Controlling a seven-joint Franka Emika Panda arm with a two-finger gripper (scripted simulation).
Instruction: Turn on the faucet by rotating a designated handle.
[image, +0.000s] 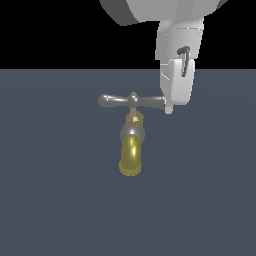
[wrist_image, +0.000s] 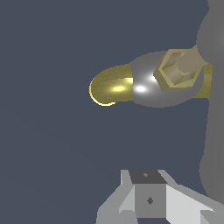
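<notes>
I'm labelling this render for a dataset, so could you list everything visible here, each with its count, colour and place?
faucet: one, golden-brass curved spout with a grey collar, standing near the middle of the floor in the exterior view.
handle: one, glossy grey crossbar with a brass-tipped centre hub, lying across the top of the faucet, wider than the spout.
floor: one, dark slate blue, under the faucet.
background: black band above the floor in the exterior view.
arm: one, light grey, coming in from the top of the exterior view.
tool: one, white and grey, at the handle's end on the exterior view's right; contact and finger state can't be told.
</notes>
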